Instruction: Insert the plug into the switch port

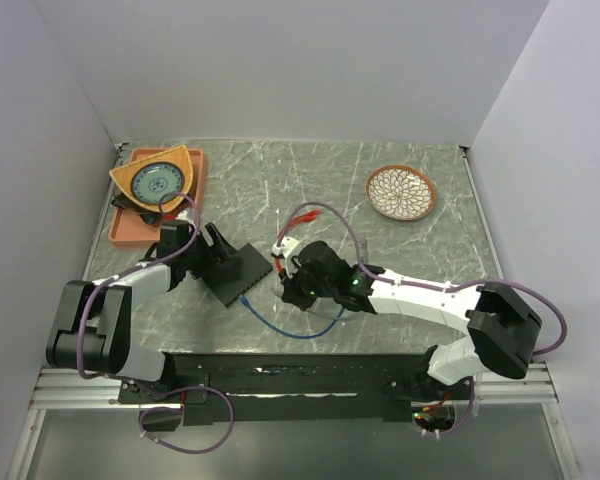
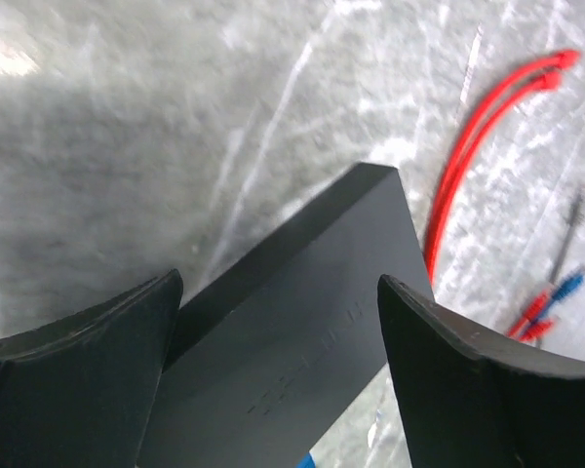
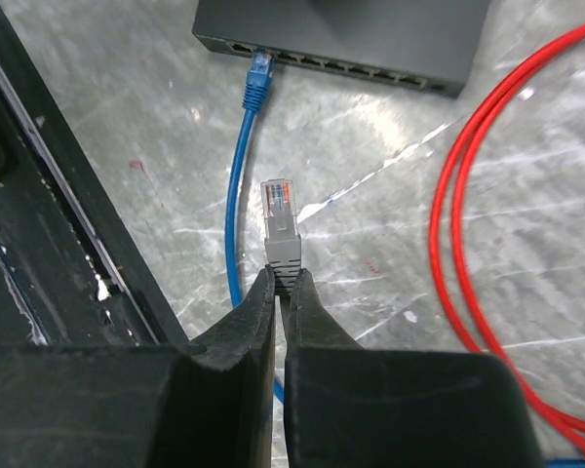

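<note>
Two arms, one plug (image 3: 281, 210), a switch (image 3: 253, 21) mid-tabletop (image 1: 280, 180).
Right jaws clamp the plug; left jaws stand apart astride the unheld switch, which a push may slide.

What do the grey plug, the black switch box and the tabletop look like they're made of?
Plug: clear glossy plastic tip, coloured wires showing through; matte grey boot, probably rubbery. Switch box: matte black casing, metal or plastic unclear. Tabletop: veined grey stone look, possibly laminate.
</note>
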{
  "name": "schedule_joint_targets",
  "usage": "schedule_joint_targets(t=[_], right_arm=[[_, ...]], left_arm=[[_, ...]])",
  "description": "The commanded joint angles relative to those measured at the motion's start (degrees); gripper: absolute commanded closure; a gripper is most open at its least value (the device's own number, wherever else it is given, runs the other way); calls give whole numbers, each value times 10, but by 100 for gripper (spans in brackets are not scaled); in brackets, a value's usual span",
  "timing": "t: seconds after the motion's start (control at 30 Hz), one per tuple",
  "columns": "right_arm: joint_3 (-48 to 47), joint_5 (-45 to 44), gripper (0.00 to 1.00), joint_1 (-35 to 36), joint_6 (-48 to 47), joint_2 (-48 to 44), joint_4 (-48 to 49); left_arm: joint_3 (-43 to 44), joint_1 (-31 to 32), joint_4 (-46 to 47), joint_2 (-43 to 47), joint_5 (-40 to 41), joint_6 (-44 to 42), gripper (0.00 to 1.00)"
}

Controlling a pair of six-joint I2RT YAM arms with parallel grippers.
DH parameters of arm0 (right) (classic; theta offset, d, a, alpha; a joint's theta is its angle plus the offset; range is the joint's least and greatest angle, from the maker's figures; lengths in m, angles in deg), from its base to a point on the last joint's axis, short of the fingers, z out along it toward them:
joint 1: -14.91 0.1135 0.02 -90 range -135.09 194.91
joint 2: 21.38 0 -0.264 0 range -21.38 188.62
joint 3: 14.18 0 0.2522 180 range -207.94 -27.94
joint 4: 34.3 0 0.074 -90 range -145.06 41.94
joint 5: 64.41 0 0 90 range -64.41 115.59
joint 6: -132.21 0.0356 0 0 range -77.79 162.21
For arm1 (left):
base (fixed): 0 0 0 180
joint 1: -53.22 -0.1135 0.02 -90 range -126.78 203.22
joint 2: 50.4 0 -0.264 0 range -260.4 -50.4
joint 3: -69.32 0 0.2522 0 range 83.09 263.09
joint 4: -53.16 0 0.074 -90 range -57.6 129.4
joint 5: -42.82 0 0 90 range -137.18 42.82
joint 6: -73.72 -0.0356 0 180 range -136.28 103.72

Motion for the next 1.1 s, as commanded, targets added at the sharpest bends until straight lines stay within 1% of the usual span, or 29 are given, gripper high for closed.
schedule_joint_targets(t=[0.0, 0.13, 0.3, 0.47, 0.67, 0.7, 0.83, 1.07], right_arm=[[-18, -23, 100, 17, 11, 22, -5], [-29, -44, 100, 25, 15, 50, -11], [-36, -61, 100, 31, 18, 76, -5], [-55, -86, 100, 33, 21, 109, -12], [-76, -89, 100, 36, 21, 145, -9], [-82, -89, 100, 39, 21, 149, -10], [-87, -106, 100, 45, 22, 166, -12], [-98, -106, 100, 46, 30, 210, -11]], left_arm=[[-42, 1, -22, 9, -58, 31, 14], [-58, 2, -21, 28, -68, 44, 17], [-70, 1, -34, 65, -73, 46, 24], [-76, 2, -45, 87, -74, 45, 29], [-80, 2, -37, 72, -84, 40, 34], [-79, 2, -34, 63, -87, 40, 39], [-80, 2, -18, 53, -92, 43, 47], [-74, 2, -33, 52, -79, 31, 48]])
